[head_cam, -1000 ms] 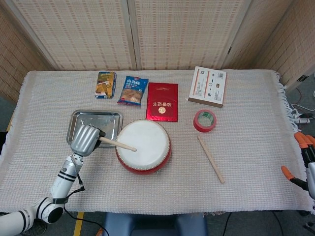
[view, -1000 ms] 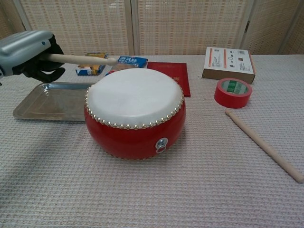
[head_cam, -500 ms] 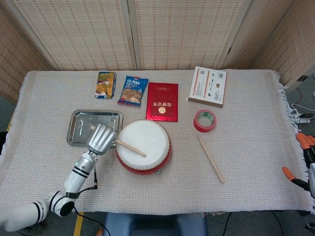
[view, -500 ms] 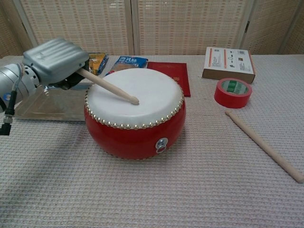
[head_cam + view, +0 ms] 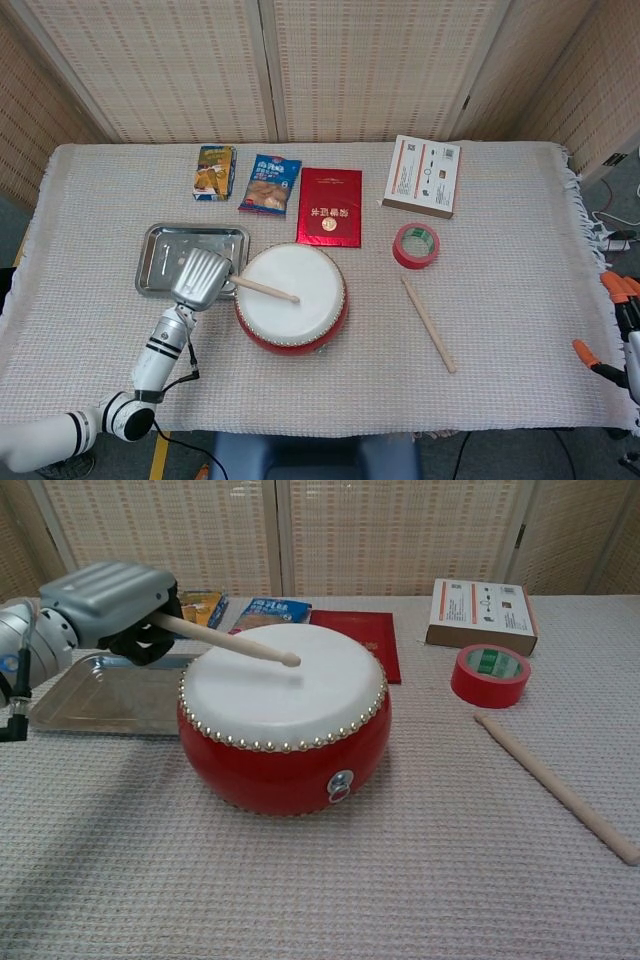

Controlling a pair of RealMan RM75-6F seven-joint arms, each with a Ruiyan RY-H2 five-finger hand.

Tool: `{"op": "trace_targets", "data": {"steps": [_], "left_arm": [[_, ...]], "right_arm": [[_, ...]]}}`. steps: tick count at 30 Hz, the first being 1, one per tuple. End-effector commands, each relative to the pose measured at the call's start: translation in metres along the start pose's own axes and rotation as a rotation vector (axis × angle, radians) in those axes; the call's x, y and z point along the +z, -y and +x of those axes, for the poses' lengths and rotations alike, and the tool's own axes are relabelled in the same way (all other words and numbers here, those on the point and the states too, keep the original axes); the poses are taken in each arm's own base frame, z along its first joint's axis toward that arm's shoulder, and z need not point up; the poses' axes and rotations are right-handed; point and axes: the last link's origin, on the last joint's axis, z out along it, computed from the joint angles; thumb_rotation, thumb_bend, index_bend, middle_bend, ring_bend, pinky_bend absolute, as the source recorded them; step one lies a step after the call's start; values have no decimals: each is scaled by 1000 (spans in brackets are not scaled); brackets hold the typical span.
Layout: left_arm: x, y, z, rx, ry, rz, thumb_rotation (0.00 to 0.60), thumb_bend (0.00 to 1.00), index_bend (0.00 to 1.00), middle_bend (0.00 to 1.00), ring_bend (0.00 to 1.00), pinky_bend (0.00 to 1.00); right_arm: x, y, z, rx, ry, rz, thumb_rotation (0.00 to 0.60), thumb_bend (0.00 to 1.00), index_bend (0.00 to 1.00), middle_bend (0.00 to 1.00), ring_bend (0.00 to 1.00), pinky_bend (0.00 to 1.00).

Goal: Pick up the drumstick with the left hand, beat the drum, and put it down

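My left hand [image 5: 200,276] [image 5: 108,592] sits just left of the red drum [image 5: 292,297] [image 5: 285,715] and grips a wooden drumstick [image 5: 264,289] [image 5: 225,641]. The stick reaches rightward over the white drumhead, its tip lifted a little above the skin. A second drumstick [image 5: 428,323] [image 5: 556,786] lies loose on the cloth to the right of the drum. At the far right edge of the head view my right hand [image 5: 622,335] shows only in part, and whether it is open or shut is unclear.
A metal tray [image 5: 165,248] [image 5: 90,695] lies behind my left hand. A red tape roll [image 5: 416,245] [image 5: 489,675], a white box [image 5: 422,175], a red booklet [image 5: 330,206] and two snack packets [image 5: 215,171] [image 5: 270,183] lie beyond the drum.
The drumstick swung down onto the drumhead half a second ago and has now risen off it. My left hand has drawn back slightly to the left.
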Motion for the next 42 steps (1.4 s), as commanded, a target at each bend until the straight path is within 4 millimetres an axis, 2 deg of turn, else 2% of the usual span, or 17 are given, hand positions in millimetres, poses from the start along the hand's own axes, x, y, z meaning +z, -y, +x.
{"op": "trace_targets", "data": {"steps": [1, 4, 7, 11, 19, 21, 25, 27, 31, 37, 40, 42], "left_arm": [[0, -1, -4, 59, -22, -6, 600, 666, 1000, 1000, 1000, 1000], [-2, 2, 8, -178, -17, 57, 600, 666, 1000, 1000, 1000, 1000], [-1, 8, 23, -275, -37, 82, 600, 666, 1000, 1000, 1000, 1000], [-1, 10, 22, -231, -34, 71, 600, 666, 1000, 1000, 1000, 1000], [-5, 0, -8, 51, 35, -38, 600, 664, 1000, 1000, 1000, 1000], [-5, -1, -8, 36, 31, -30, 600, 661, 1000, 1000, 1000, 1000], [-3, 4, 12, -223, -17, 60, 600, 660, 1000, 1000, 1000, 1000], [-2, 9, 21, -268, -41, 81, 600, 660, 1000, 1000, 1000, 1000], [1, 13, 23, -237, -45, 84, 600, 660, 1000, 1000, 1000, 1000], [-2, 5, 0, -36, -6, 19, 600, 660, 1000, 1000, 1000, 1000], [-5, -1, -8, 7, 13, -11, 600, 660, 1000, 1000, 1000, 1000], [-5, -1, -6, -7, -1, -5, 600, 660, 1000, 1000, 1000, 1000]], "right_arm": [[0, 0, 0, 0, 1, 0, 600, 203, 0, 94, 0, 0], [1, 0, 0, 1, 1, 1, 600, 203, 0, 94, 0, 0], [0, 1, -1, 1, 1, 1, 600, 203, 0, 94, 0, 0], [-1, 0, 0, 2, -1, -2, 600, 203, 0, 94, 0, 0], [-1, 0, -1, 2, 2, -5, 600, 203, 0, 94, 0, 0], [0, 0, -1, 1, 3, -3, 600, 203, 0, 94, 0, 0], [0, 0, -2, 2, 3, -3, 600, 204, 0, 94, 0, 0], [1, 0, -2, 3, 3, -2, 600, 204, 0, 94, 0, 0], [1, 0, -3, 6, 6, -3, 600, 203, 0, 94, 0, 0], [0, -2, -3, 6, 7, -9, 600, 203, 0, 94, 0, 0], [1, -2, -3, 6, 6, -7, 600, 203, 0, 94, 0, 0], [1, -2, -3, 6, 6, -7, 600, 203, 0, 94, 0, 0]]}}
